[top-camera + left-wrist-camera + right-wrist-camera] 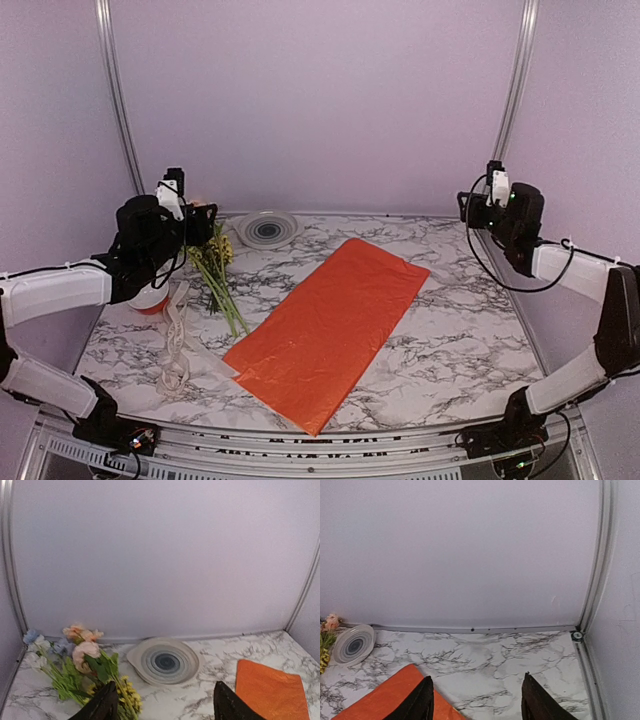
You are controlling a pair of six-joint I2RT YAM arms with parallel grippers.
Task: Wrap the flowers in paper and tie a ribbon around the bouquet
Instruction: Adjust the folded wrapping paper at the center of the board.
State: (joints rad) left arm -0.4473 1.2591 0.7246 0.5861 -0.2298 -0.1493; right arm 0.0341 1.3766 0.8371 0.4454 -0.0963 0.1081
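Left gripper: your left gripper [200,222] hung raised over the far-left part of the table [470,310], its fingers spread well apart and holding nothing.
Spool: an orange-and-white spool [150,300] sat below your left wrist, half hidden by the arm.
Ribbon: the ribbon [177,340] lay loosely looped on the marble, below and behind your left gripper toward the near edge, apart from it and just left of the stems.
Flowers: the flowers [215,265] lay under and just ahead of your left gripper, blossoms toward the back wall and stems running back toward the near edge. In your left wrist view the left fingertip overlapped the yellow blossoms, but you could not tell whether it touched them.
Dish: a round grey ridged dish [266,229] sat ahead of your left gripper and a little to its right, close to the back wall.
Paper: the paper [330,325] lay flat and unfolded on a diagonal, well to the right of your left gripper and to the left of your right one, touched by neither. The stem ends came near its left edge.
Right gripper: your right gripper [467,207] hung raised over the far-right corner, fingers apart and empty, with the paper's far corner below it to the left.
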